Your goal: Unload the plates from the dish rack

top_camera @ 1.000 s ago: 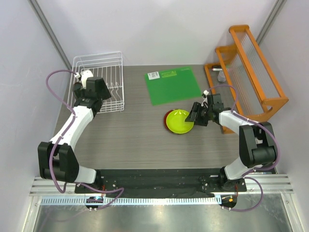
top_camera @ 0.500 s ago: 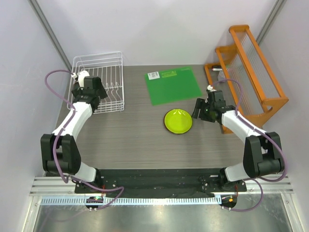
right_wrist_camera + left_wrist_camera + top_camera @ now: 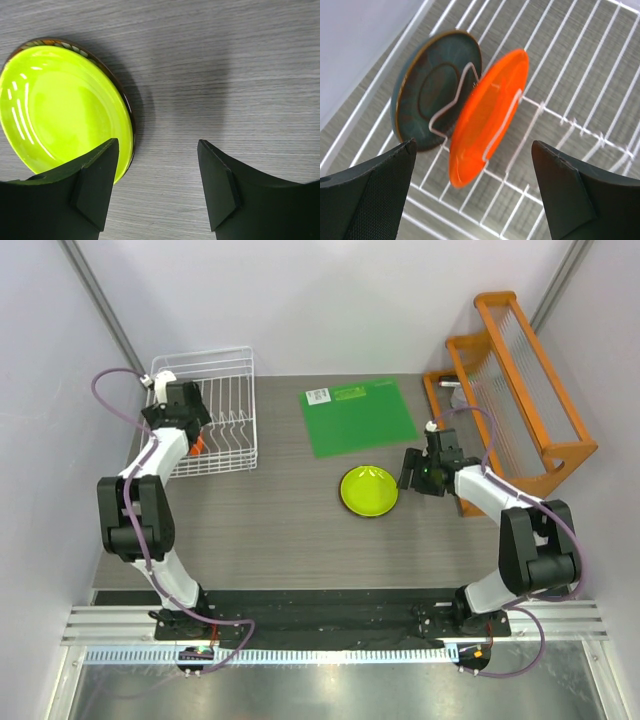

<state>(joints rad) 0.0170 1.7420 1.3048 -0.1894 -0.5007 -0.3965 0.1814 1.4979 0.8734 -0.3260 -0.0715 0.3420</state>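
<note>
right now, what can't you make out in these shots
- Left wrist view: part of the grey-blue plate sits behind the orange plate.
- Top view: the left arm covers both almost wholly in the dish rack.
- Right wrist view: the lower plate under the lime green plate shows only its rim; its pattern is hidden.

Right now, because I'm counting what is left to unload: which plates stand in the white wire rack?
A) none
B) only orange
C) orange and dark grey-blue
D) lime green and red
C: the left wrist view shows the orange plate and the dark grey-blue plate on edge between the tines of the dish rack. The lime green plate lies out on the table.
</note>
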